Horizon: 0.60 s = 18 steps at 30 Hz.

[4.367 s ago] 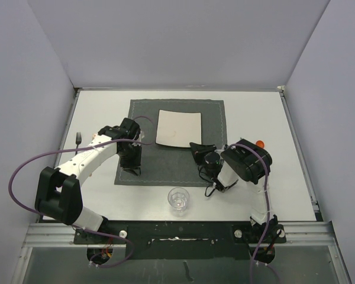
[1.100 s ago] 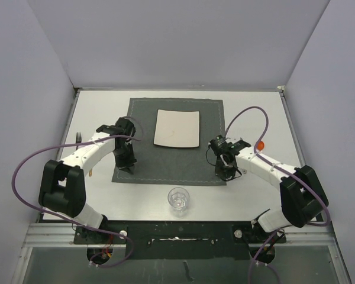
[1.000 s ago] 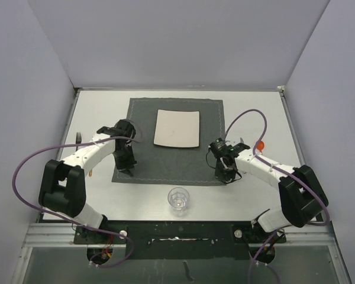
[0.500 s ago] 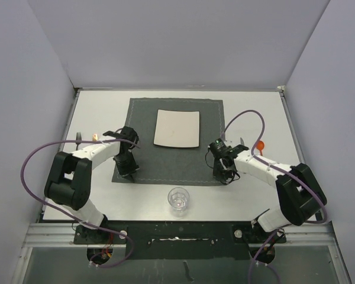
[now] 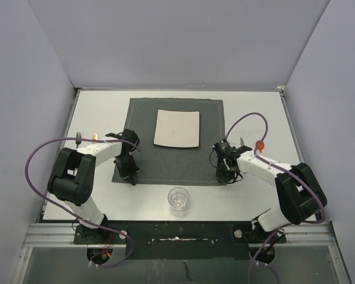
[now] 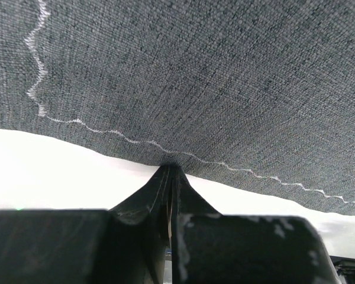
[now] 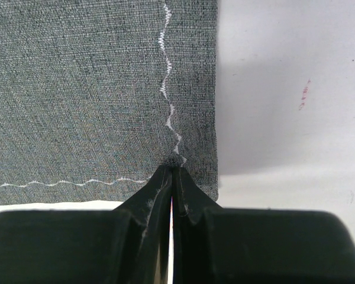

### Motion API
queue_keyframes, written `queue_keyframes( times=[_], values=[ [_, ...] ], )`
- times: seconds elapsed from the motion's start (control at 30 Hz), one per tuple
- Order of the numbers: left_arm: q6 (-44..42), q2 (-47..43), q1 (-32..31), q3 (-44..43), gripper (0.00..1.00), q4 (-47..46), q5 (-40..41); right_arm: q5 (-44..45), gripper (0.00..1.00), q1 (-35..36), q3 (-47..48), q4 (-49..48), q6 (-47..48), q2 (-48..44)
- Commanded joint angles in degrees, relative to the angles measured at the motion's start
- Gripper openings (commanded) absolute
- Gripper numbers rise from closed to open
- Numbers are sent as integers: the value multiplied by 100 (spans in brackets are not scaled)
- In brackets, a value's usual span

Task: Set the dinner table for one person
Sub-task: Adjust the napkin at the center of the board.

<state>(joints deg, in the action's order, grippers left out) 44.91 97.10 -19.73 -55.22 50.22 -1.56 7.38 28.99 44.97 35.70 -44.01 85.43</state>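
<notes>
The white dinner table (image 5: 257,112) carries a dark grey stitched placemat (image 5: 171,163) with a square white plate (image 5: 177,128) on its far half. My left gripper (image 5: 129,175) is shut on the placemat's front edge near its left corner; in the left wrist view the closed gripper (image 6: 169,168) pinches the stitched hem (image 6: 236,106). My right gripper (image 5: 228,175) is shut on the placemat at its front right corner; in the right wrist view the gripper (image 7: 174,163) bunches the cloth (image 7: 83,94) at the stitching.
A clear drinking glass (image 5: 178,199) stands in front of the placemat, between the arms. A fork (image 5: 77,138) lies at the table's left edge. A small orange item (image 5: 260,144) lies right of the placemat, partly behind the right arm's cable.
Since 4.4 s ago the right arm has swung out and come down on the front right corner. In the last second the left arm moved only a little; both grippers stay at the front edge.
</notes>
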Motion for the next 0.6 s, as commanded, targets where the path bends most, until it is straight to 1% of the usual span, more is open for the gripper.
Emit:
queue_keyframes(
  times=[0.0, 0.23, 0.57],
  values=[
    [150, 253, -39, 183, 0, -386, -10, 106, 0, -143, -336, -94, 156, 74],
    [198, 283, -100, 292, 0, -479, -63, 97, 0, -294, -622, -116, 196, -57],
    [271, 235, -215, 396, 0, -520, -116, 106, 0, -397, -646, 68, 257, -235]
  ],
)
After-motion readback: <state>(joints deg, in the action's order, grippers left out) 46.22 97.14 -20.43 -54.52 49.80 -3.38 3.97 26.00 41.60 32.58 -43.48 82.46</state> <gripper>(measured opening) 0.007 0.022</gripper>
